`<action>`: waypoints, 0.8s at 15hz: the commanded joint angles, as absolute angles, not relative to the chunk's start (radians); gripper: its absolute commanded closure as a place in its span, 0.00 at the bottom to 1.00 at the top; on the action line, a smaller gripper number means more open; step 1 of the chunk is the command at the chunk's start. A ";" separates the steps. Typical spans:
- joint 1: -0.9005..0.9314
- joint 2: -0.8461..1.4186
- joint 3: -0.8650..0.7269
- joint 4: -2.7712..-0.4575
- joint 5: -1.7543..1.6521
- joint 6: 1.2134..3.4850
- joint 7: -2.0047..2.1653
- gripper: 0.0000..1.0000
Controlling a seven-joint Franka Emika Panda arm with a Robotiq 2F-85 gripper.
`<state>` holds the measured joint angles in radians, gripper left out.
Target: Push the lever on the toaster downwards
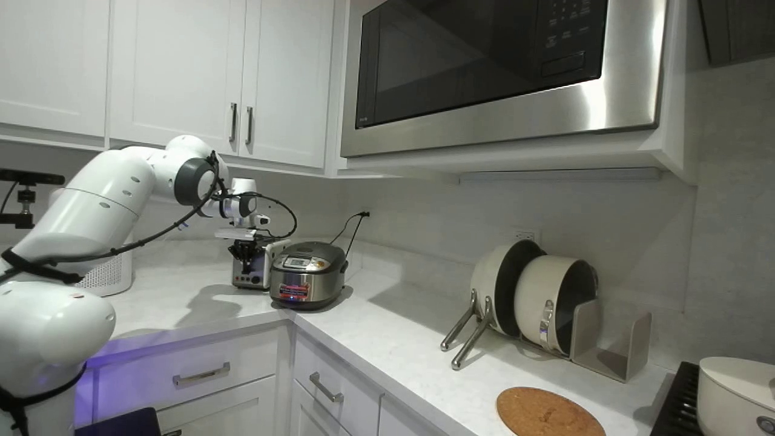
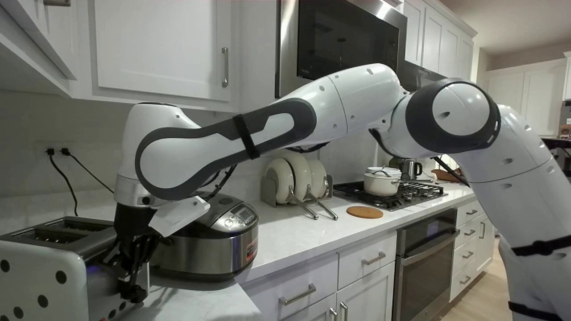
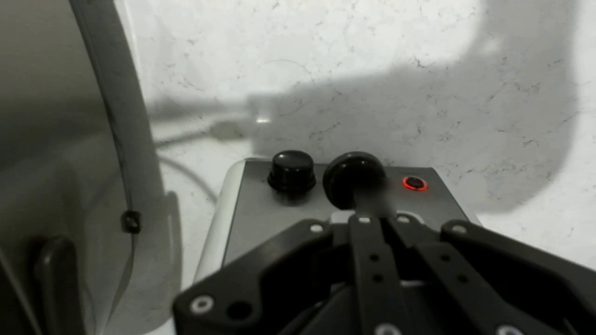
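Observation:
The toaster, white with black dots and a grey end panel, stands on the counter in both exterior views [image 1: 257, 266] [image 2: 40, 267]. In the wrist view its grey end panel [image 3: 279, 223] shows a round black lever knob [image 3: 342, 179], a black dial [image 3: 292, 172] beside it and a button with a lit red ring [image 3: 414, 183]. The lever knob also shows low on the panel in an exterior view [image 2: 134, 294]. My gripper [image 3: 372, 211] points down in front of the panel with its fingers together, over the lever knob [image 2: 126, 277]. A blurred patch hides the fingertips, so contact is unclear.
A steel rice cooker [image 1: 309, 275] [image 2: 205, 249] stands close beside the toaster and gripper. A white perforated basket [image 1: 112, 275] is on the other side. Upper cabinets [image 1: 175, 66] hang above. A pan rack [image 1: 605, 357] and cork mat [image 1: 548, 412] lie farther along the counter.

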<state>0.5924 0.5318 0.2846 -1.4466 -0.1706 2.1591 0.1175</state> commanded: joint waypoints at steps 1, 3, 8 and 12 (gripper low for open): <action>0.579 0.562 0.283 -1.474 -0.151 2.190 0.079 1.00; 0.579 0.565 0.283 -1.479 -0.149 2.191 0.079 1.00; 0.579 0.568 0.284 -1.488 -0.148 2.194 0.080 1.00; 0.581 0.567 0.282 -1.479 -0.151 2.191 0.083 1.00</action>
